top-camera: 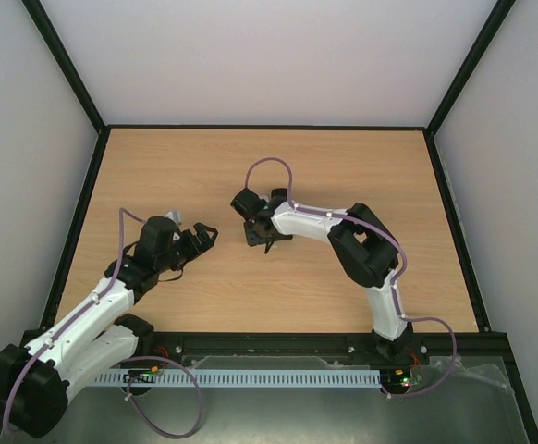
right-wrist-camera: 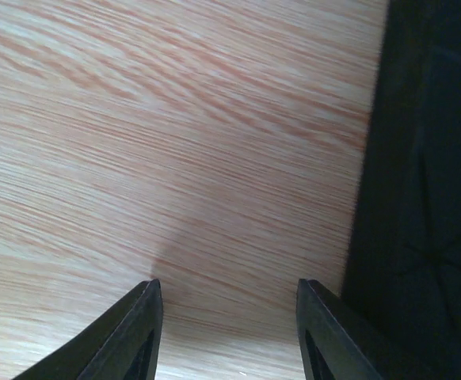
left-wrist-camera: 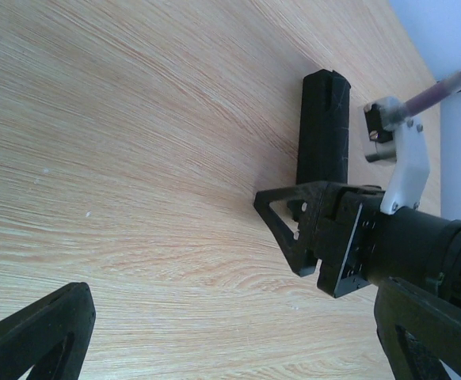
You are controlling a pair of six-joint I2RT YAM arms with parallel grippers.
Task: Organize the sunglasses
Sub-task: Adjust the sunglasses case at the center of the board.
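Note:
No sunglasses show in any view. A black oblong case (left-wrist-camera: 323,127) lies shut on the wooden table (top-camera: 269,166). In the right wrist view the case (right-wrist-camera: 424,158) fills the right edge. In the top view my right wrist covers it. My right gripper (top-camera: 267,240) is open and empty, low over the table just beside the case, with bare wood between its fingers (right-wrist-camera: 230,317). It also shows in the left wrist view (left-wrist-camera: 294,229). My left gripper (top-camera: 202,236) is open and empty, a short way left of the right gripper, over bare wood (left-wrist-camera: 230,348).
A black frame rail (top-camera: 269,127) edges the table at the back and sides. Grey walls rise behind. A white cable duct (top-camera: 269,377) runs along the near edge between the arm bases.

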